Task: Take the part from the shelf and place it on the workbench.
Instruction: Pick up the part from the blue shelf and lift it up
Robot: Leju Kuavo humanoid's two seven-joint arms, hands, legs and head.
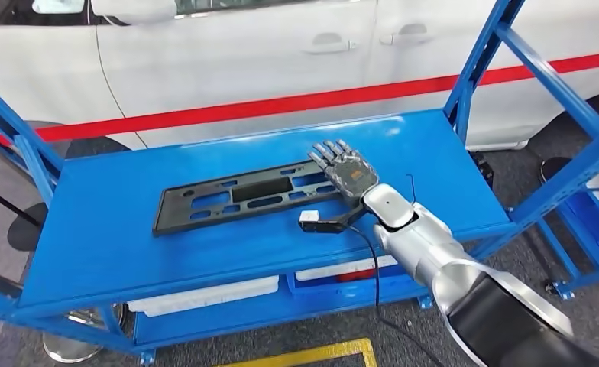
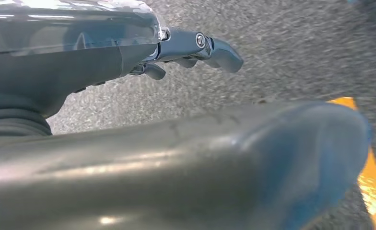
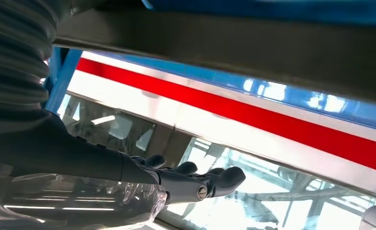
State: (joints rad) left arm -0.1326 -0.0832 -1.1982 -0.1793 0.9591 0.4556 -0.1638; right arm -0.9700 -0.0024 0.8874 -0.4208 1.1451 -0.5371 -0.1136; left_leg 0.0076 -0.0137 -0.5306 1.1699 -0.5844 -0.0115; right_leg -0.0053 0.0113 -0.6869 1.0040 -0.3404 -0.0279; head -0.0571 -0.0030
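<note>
your head view looks past a white car [image 1: 228, 53] with a red stripe, parked behind a blue shelf [image 1: 105, 237]. grey floor [image 1: 335, 325] below, a yellow line [image 1: 312, 355] near your feet. flat on the shelf's top deck lies the part [image 1: 239, 195], a long black slotted panel. your right robot hand [image 1: 346, 170] hovers palm-down at the panel's right end, fingers stretched out and apart, gripping nothing; they do not touch the panel. left robot hand [image 2: 195, 48] hangs over the floor, fingers loose, nothing held.
</note>
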